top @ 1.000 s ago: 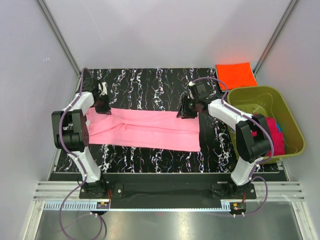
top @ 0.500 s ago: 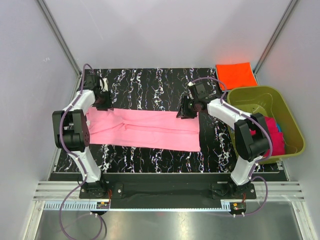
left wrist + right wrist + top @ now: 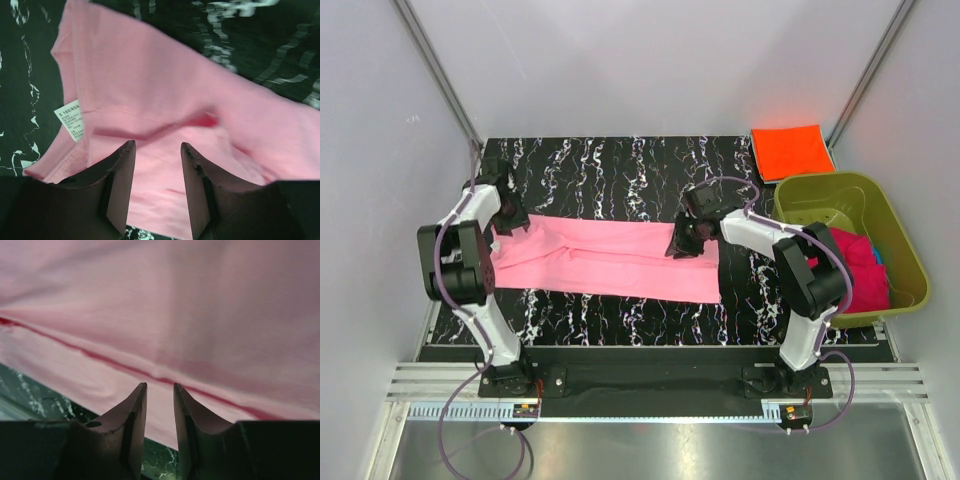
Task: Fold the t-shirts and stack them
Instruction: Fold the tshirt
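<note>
Stretched lengthwise on the marbled worktop point(image 3: 620, 165): light pink t-shirt point(image 3: 610, 258). At its left end, spread left jaws, pinching nothing; over its middle crease near the right end, narrowly parted right jaws. Folded orange t-shirt point(image 3: 792, 150) at far right corner; magenta t-shirt point(image 3: 855, 278) in olive tub point(image 3: 830, 205).
</note>
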Controlling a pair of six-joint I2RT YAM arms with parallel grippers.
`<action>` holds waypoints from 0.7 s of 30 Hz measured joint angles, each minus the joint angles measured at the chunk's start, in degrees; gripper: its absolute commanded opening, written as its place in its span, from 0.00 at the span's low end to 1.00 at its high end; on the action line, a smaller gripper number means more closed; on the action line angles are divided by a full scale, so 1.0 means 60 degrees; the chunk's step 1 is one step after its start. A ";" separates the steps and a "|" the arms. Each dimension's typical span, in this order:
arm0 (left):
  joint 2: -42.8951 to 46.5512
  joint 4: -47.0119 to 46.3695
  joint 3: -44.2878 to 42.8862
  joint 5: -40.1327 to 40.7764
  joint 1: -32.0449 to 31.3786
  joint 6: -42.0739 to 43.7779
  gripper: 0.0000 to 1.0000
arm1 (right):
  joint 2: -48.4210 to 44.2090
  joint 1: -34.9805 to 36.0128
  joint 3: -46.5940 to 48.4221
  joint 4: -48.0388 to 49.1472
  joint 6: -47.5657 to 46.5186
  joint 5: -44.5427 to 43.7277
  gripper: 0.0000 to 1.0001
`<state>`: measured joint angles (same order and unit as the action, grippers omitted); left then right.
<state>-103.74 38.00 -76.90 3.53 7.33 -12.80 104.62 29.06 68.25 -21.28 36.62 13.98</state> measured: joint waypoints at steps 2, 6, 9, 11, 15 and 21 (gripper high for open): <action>-0.0561 -0.0015 0.0000 0.0178 0.0310 -0.0211 0.46 | 0.0200 -0.0018 -0.0280 0.0022 0.0135 -0.0270 0.34; -0.1388 0.0040 -0.0186 0.0466 0.0958 -0.0648 0.45 | 0.0335 -0.0226 -0.0732 0.0240 0.0433 -0.0565 0.32; -0.1545 -0.0029 -0.0324 0.0772 0.1184 -0.0860 0.46 | 0.0211 -0.0255 -0.0951 0.0521 0.0561 -0.0754 0.31; -0.1545 -0.0029 -0.0324 0.0947 0.1191 -0.0951 0.46 | 0.0095 -0.0266 -0.1122 0.0696 0.0670 -0.0914 0.31; -0.1545 -0.0015 -0.0342 0.1078 0.1144 -0.1045 0.46 | -0.0135 -0.0291 -0.1348 0.0820 0.0772 -0.1198 0.30; -0.1435 0.0004 -0.0390 0.0907 0.1147 -0.1056 0.47 | -0.0667 -0.0444 -0.1402 -0.0026 0.0721 -0.1851 0.30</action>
<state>-112.36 38.02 -79.24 8.97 14.22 -19.14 100.62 26.39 59.83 -21.43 40.95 2.87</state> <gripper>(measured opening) 0.468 0.305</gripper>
